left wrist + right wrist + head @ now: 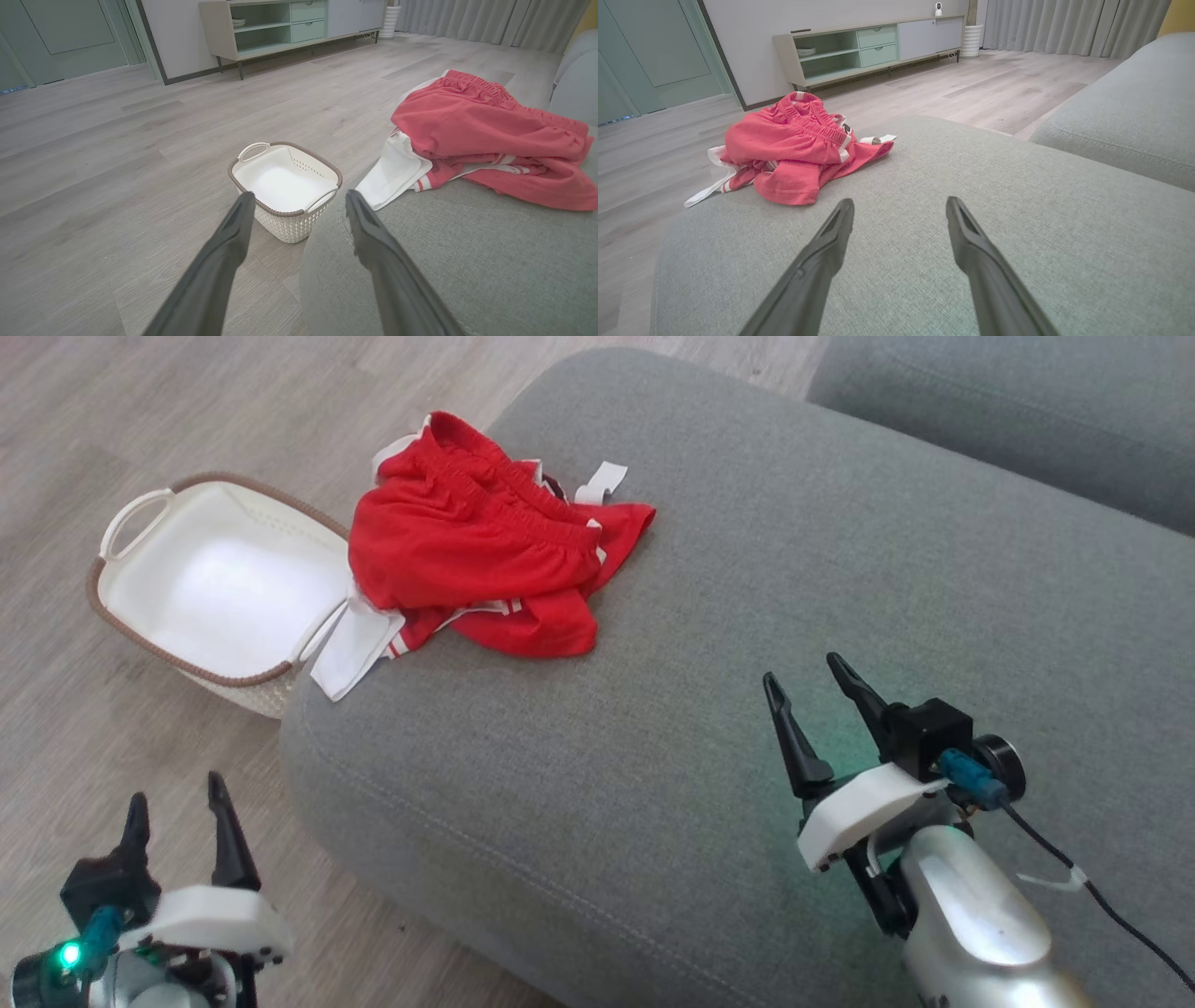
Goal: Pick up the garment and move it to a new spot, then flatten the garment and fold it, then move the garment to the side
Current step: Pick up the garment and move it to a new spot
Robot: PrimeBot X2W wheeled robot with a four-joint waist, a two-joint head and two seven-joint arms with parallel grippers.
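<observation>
The garment (485, 551) is a pair of red shorts with white trim, crumpled at the left edge of the grey cushion (747, 616), one white part hanging over that edge. The left wrist view has the garment (486, 135) at the right, and it lies far left on the cushion in the right wrist view (794, 149). My left gripper (177, 803) hovers open over the floor at the lower left, well short of the garment. Over the cushion's near right part, my right gripper (803, 677) stands open and holds nothing. Both own grippers (299, 200) (899, 205) have spread jaws.
A white woven basket (121, 607) with a brown rim stands on the wooden floor just left of the cushion, touching the hanging white cloth. A second grey cushion (1008, 401) lies at the back right. A low sideboard (878, 46) and curtains line the far wall.
</observation>
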